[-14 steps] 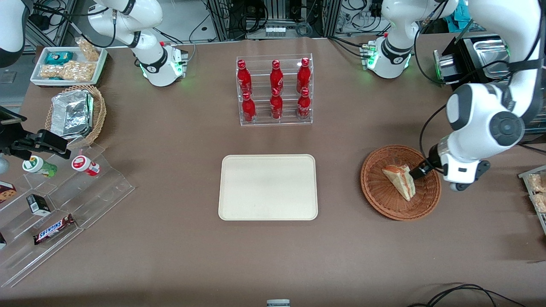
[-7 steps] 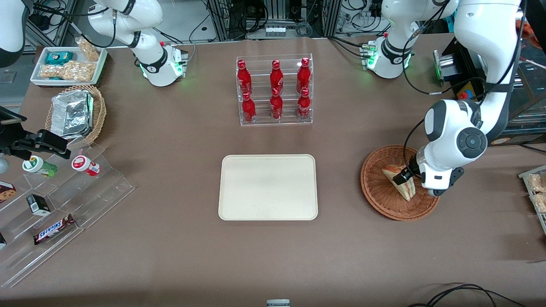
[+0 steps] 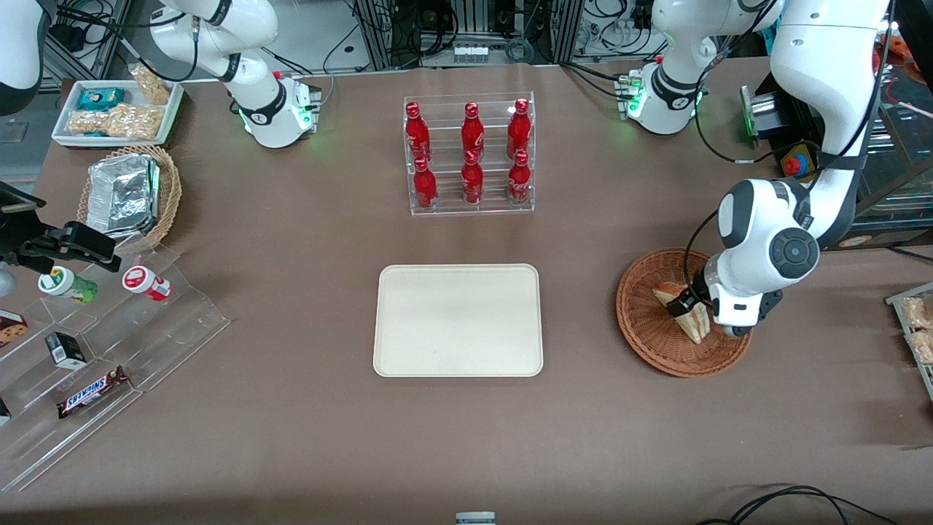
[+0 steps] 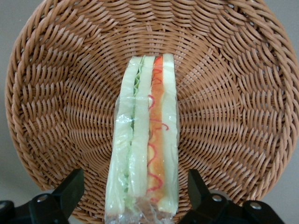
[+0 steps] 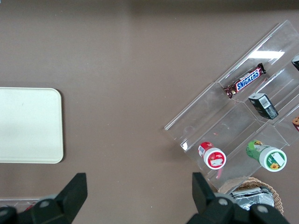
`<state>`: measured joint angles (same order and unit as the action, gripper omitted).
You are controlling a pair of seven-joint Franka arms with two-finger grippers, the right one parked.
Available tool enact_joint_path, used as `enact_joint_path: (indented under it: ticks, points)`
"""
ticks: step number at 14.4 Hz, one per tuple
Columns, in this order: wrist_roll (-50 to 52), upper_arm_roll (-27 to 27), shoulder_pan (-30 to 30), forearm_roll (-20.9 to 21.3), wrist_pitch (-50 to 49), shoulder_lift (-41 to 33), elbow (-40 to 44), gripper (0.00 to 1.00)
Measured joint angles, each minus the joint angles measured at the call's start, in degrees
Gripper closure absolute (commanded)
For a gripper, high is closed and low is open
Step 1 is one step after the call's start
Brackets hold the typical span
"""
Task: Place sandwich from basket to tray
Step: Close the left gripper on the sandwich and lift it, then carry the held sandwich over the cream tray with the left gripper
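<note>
The sandwich (image 3: 695, 323) is a pale wedge in clear wrap lying in the round reddish-brown wicker basket (image 3: 645, 324), toward the working arm's end of the table. In the left wrist view the sandwich (image 4: 145, 140) shows its green and red-orange filling edge-on against the basket (image 4: 224, 93). My gripper (image 3: 687, 304) is low over the basket and open. In the left wrist view the gripper (image 4: 134, 182) has one black finger on each side of the sandwich's end, with a gap between each finger and the wrap. The cream tray (image 3: 458, 319) lies flat at the table's middle and holds nothing.
A clear rack of red bottles (image 3: 470, 157) stands farther from the front camera than the tray. Toward the parked arm's end are a tan basket with foil (image 3: 131, 193), a white snack tray (image 3: 116, 109) and a stepped acrylic display (image 3: 109, 343) with snacks.
My gripper has moved down over the sandwich, and its fingers now straddle the wedge. The sandwich has not moved.
</note>
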<state>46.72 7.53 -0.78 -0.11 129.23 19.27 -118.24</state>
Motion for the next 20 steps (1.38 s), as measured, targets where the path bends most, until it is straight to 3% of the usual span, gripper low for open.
enact_joint_path:
  ticks: [1,2,7,12,14,18,20]
  points:
    - [0.2,0.0,0.0,0.0,0.0,0.0,0.0,0.81]
    - [0.2,0.0,0.0,0.0,0.0,0.0,0.0,0.87]
    - [0.3,0.0,0.0,0.0,-1.1,-0.2,1.4,0.92]
    - [0.3,1.9,0.0,0.0,-11.7,-2.1,10.1,0.94]
    - [0.3,4.7,0.1,0.3,-13.9,-2.6,13.3,0.97]
    - [1.5,15.3,0.7,6.1,-14.2,-2.1,16.4,0.97]
    - [4.1,18.4,4.6,8.2,-14.2,-0.3,18.7,0.97]
